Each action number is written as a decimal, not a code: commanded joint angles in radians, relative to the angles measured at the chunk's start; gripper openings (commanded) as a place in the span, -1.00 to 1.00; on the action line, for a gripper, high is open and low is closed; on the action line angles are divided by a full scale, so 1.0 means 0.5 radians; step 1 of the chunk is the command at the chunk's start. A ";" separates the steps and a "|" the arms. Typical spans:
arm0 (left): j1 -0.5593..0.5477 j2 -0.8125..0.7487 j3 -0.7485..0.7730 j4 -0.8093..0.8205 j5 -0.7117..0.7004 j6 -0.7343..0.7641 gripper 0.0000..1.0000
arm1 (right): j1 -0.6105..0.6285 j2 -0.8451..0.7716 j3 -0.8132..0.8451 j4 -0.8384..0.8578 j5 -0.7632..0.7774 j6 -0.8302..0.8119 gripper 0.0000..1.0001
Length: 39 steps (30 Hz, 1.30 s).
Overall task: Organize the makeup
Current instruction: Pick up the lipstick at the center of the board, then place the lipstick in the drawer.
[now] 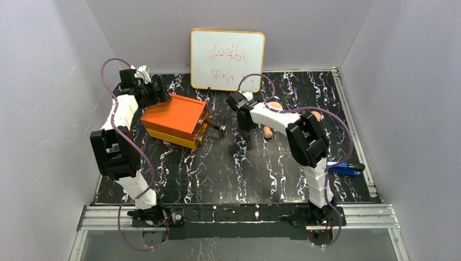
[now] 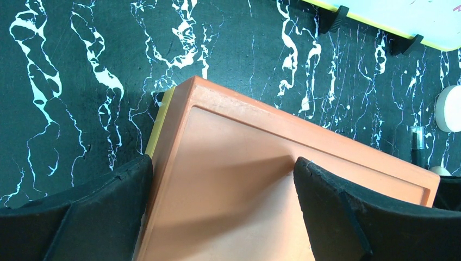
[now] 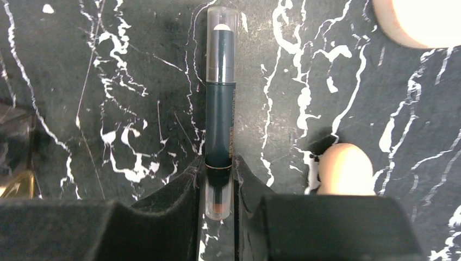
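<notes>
Nearest, one blue stapler-like object [image 1: 348, 168] at the surface [image 1: 244, 174] right edge, not makeup; mid, right gripper [image 3: 219, 179] narrow, clamped on the base of one dark stick [image 3: 220, 109] with clear cap (lifted or resting, can't tell); one tan egg sponge [image 3: 345, 168] just beside it, one peach disc [image 3: 418, 22] beyond; farther left, left gripper [image 2: 223, 187] wide, holding nothing, straddling one orange box [image 2: 244, 163]. Step looks like stick pickup; next likely needs a carry to the box, stick kept lengthwise
</notes>
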 commanded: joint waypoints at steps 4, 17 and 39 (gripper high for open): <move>-0.040 -0.010 -0.141 -0.388 -0.108 0.083 0.90 | -0.020 -0.247 0.246 -0.094 -0.021 -0.473 -0.97; -0.039 -0.028 -0.128 -0.396 -0.114 0.086 0.90 | -0.104 0.102 1.047 -0.506 -1.302 -1.117 -0.97; -0.040 0.003 -0.140 -0.383 -0.114 0.092 0.90 | -0.092 0.188 1.033 -0.857 -1.675 -1.128 -0.97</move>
